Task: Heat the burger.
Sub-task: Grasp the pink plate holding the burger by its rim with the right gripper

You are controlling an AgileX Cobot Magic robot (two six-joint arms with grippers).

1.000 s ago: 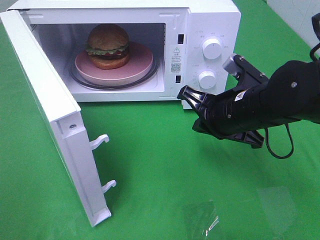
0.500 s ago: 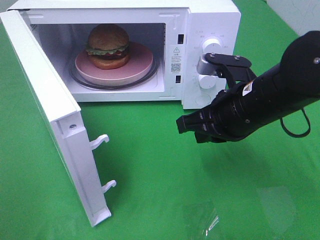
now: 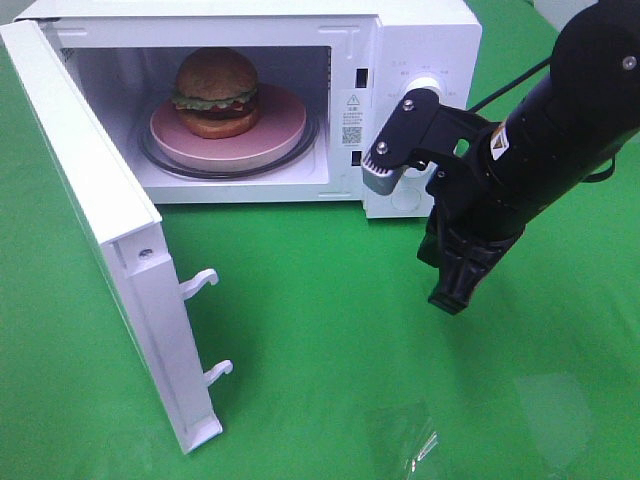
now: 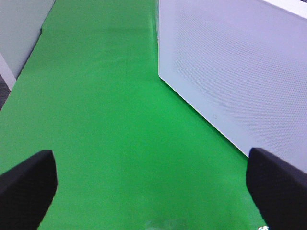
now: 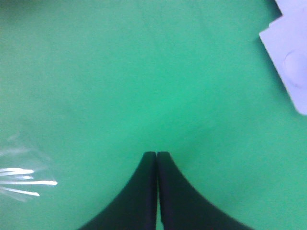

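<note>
Burger [image 3: 216,92] seated on the pink plate [image 3: 275,140], itself centred on the glass turntable inside the microwave [image 3: 420,30]; loading therefore appeared complete. The door [image 3: 100,230] stood swung fully out on the left side, so the cavity was not yet sealed and heating could not begin. The right gripper [image 3: 450,298] pointed down at the green cloth [image 3: 320,340] just in front of the control panel, its fingers pressed together on nothing; a closed, blunt tip would probably suit pushing the door or nudging a knob [image 3: 425,92]. The left gripper [image 4: 152,184] was held up beside the microwave's perforated outer wall, fingers spread as wide as they go and empty, apparently parked clear of the door's swing.
</note>
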